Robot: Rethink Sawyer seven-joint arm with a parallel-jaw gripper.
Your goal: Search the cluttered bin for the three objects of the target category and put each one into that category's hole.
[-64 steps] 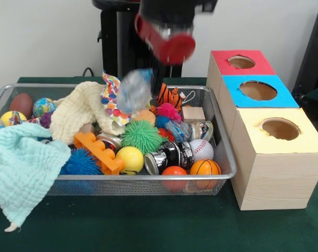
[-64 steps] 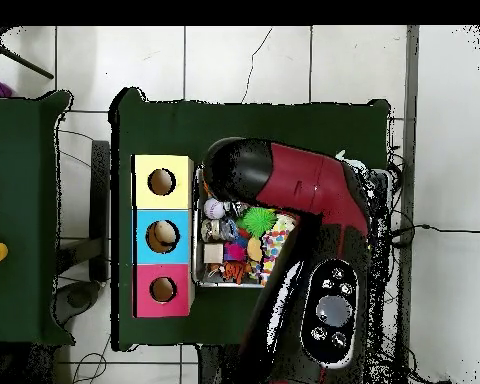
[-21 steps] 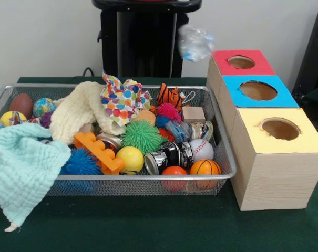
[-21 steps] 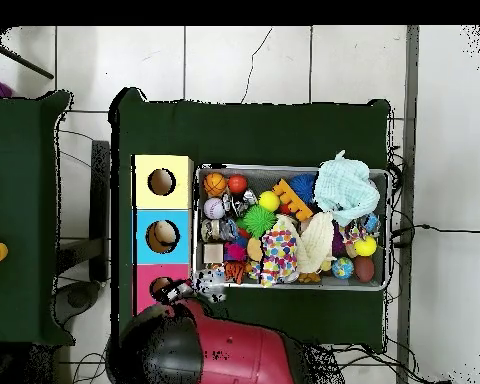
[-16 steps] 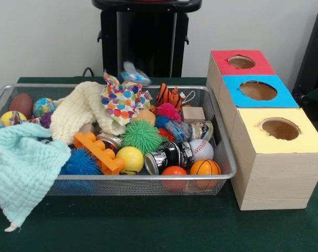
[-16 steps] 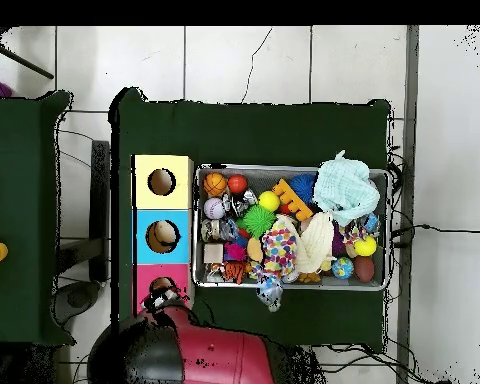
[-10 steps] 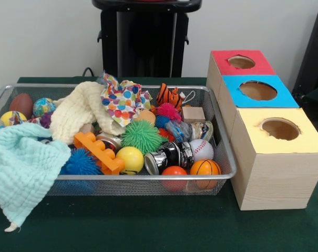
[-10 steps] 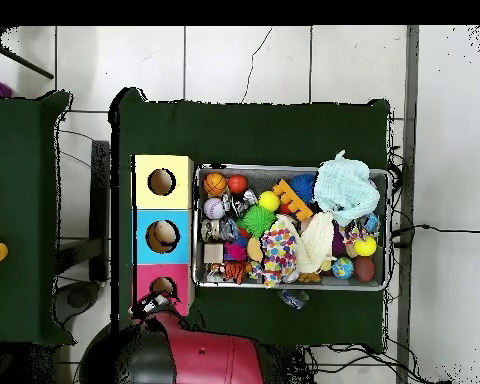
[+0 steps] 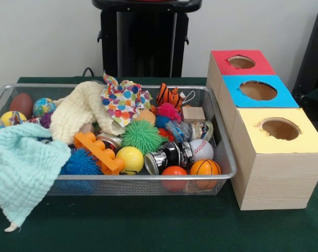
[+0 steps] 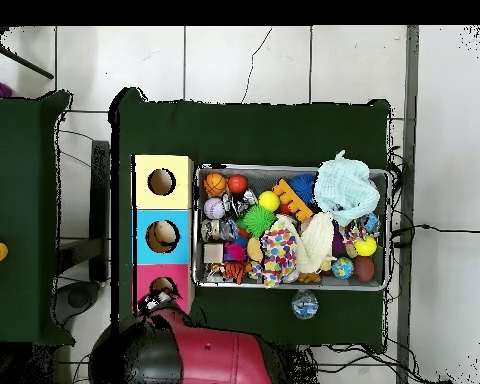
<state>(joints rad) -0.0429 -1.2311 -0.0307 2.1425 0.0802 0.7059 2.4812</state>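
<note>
The green table [image 9: 148, 226] [image 10: 254, 130] carries a wire bin [image 9: 148, 177] [image 10: 284, 168] and, along one short end of the bin, a row of three wooden boxes, each with a round hole in its top. The yellow box [image 9: 277, 157] [image 10: 144, 170], the blue box [image 9: 285, 100] [image 10: 144, 222] and the red box [image 9: 222, 58] [image 10: 144, 275] stand touching one another.

In the overhead view the red and black arm [image 10: 214, 360] lies past the table edge by the bin's long side. Its hand [image 10: 159, 300] hangs over the red box, at that box's hole. I cannot tell whether the hand is open or closed.

A mint cloth [image 9: 22, 168] [image 10: 346, 188] hangs over the bin's corner farthest from the boxes. Inside the bin, a cream cloth [image 9: 77, 110] [image 10: 314, 240] lies beside a dotted cloth [image 9: 122, 100] [image 10: 279, 248]. An orange block [image 9: 98, 152] lies near the bin's middle, with a green spiky ball [image 9: 142, 135] and a yellow ball [image 9: 130, 158] just beside it. Towards the bin's box end lie a crushed can [image 9: 169, 156], a baseball [image 9: 202, 149], a basketball [image 9: 205, 168], a tiger toy [image 9: 170, 97] and a wooden cube [image 9: 193, 114].

A crumpled clear item [image 10: 304, 305] lies on the table outside the bin, just beside the bin's long wall on the arm's side. It touches neither the hand nor any box.
</note>
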